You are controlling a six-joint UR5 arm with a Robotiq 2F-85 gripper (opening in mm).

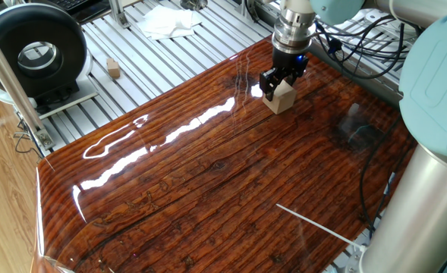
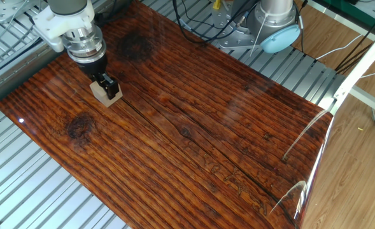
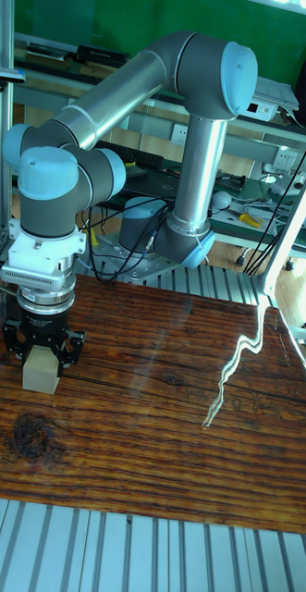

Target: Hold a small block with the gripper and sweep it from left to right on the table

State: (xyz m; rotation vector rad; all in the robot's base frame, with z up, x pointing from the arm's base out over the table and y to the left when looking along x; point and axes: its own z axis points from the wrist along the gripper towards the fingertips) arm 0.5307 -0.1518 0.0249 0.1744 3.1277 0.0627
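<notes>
The small block (image 3: 41,372) sits directly below the gripper (image 3: 42,352), clamped between its two black prongs, with its underside on or just above the table (image 3: 153,435); contact cannot be confirmed. In the tall fixed view it lies at the far left of the glossy board, so nearly the whole width of the surface stretches away to its right. That is the relation the sweep turns on: the block is already in the fingers, and the open run of wood lies rightward from it. Being a cube, it has no long axis to align.

In one fixed view the gripper (image 1: 278,85) shows one prong on each side of the pale beige block (image 1: 281,96), closed on it, the blue ring glowing on the wrist above. The other fixed view shows the same hold, gripper (image 2: 104,87) over block (image 2: 104,93), near one corner of the board.

The wrist points straight down, the forearm reaching out high from the raised elbow, above the board.
</notes>
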